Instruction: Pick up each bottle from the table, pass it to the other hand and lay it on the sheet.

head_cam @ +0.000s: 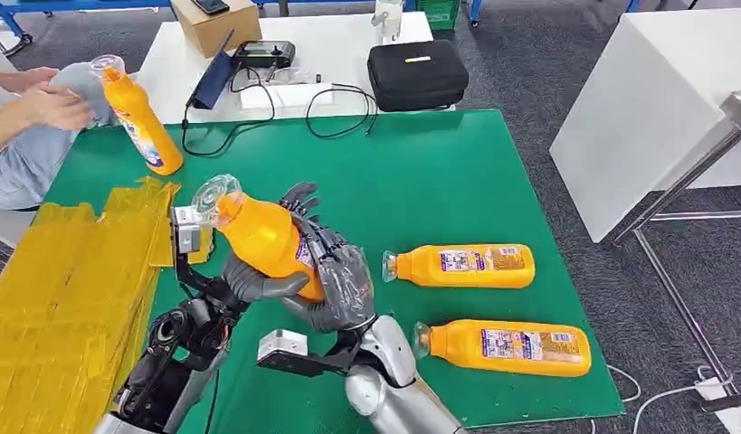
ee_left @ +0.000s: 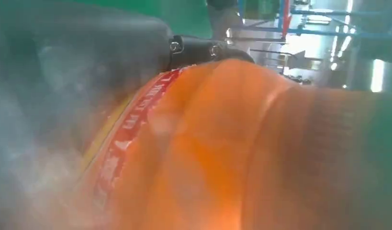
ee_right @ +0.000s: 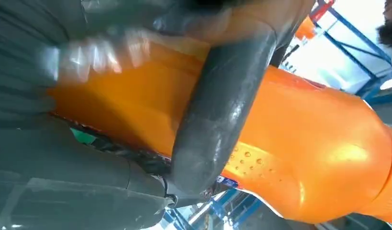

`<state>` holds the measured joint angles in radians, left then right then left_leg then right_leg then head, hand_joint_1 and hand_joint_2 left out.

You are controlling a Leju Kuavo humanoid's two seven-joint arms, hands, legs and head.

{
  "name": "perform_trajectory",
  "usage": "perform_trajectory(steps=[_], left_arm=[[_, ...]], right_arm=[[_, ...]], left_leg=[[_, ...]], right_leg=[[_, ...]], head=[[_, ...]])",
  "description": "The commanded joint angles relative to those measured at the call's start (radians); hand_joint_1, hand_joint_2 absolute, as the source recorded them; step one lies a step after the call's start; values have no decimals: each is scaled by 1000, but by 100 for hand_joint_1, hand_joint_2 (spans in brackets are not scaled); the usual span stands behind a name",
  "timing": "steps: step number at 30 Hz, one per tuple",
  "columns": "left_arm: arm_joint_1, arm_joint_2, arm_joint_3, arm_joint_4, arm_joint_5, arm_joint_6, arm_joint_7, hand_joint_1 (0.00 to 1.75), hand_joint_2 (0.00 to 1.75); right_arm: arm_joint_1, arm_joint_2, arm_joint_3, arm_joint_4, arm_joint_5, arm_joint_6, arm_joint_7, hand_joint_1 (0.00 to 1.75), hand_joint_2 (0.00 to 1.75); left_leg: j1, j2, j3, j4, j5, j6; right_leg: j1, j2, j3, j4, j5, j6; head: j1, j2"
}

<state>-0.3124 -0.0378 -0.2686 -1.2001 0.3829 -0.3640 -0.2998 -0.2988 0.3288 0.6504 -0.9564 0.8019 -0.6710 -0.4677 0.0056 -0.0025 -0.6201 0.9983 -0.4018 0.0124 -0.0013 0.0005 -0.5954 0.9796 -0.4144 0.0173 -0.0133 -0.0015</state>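
The orange bottle [head_cam: 262, 237] I am passing sits tilted above the green table [head_cam: 439, 172], its clear cap toward my upper left, caught between both of my hands. My right hand [head_cam: 335, 276] wraps its lower body from the right, fingers curled over the label; in the right wrist view a dark finger [ee_right: 218, 110] lies straight across the orange plastic. My left hand [head_cam: 249, 285] comes in from beneath, its grey thumb pressed along the underside, so both hands are closed around this one bottle. To my right two more bottles lie on their sides on the table, the nearer bottle [head_cam: 507, 347] close to the front edge and the farther bottle [head_cam: 464, 266] just behind it, apart from each other. The yellow sheet [head_cam: 63, 289] covers the table's left side, right beside my left arm. At the far left a person's hand [head_cam: 54, 104] is beside an upright bottle [head_cam: 142, 117] near the sheet's far corner. Open green stretches across the middle and back of the table.
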Motion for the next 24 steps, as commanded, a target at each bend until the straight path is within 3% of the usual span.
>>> perform_trajectory(steps=[1, 16, 17, 18, 24], left_arm=[[-49, -47, 67, 34, 22, 27, 1, 9, 175], [-49, -47, 67, 34, 22, 27, 1, 9, 175], [-47, -48, 72, 28, 25, 30, 2, 77, 175], [-41, -55, 87, 19, 34, 37, 3, 175, 175], [-29, -59, 110, -1, 51, 40, 14, 175, 175]], right_arm=[[-20, -3, 140, 163, 12, 15, -3, 175, 175], [-20, -3, 140, 163, 12, 15, -3, 175, 175], [-22, -3, 141, 166, 11, 15, -2, 175, 175], [-25, -3, 141, 172, 8, 16, 3, 175, 175], [-37, 0, 122, 201, 6, -2, 12, 175, 175]], left_leg=[[1, -3, 5, 0, -3, 0], [1, -3, 3, 0, -1, 0], [2, -4, 4, 0, -2, 0], [1, -3, 2, 0, -1, 0], [2, -4, 4, 0, -2, 0]], right_leg=[[1, -3, 7, -2, -3, 0], [1, -4, 4, -1, -2, 0], [2, -4, 5, -2, -2, 0], [1, -3, 3, -1, -1, 0], [2, -4, 6, -1, -3, 0]], head=[[0, 0], [0, 0], [0, 0], [0, 0], [0, 0]])
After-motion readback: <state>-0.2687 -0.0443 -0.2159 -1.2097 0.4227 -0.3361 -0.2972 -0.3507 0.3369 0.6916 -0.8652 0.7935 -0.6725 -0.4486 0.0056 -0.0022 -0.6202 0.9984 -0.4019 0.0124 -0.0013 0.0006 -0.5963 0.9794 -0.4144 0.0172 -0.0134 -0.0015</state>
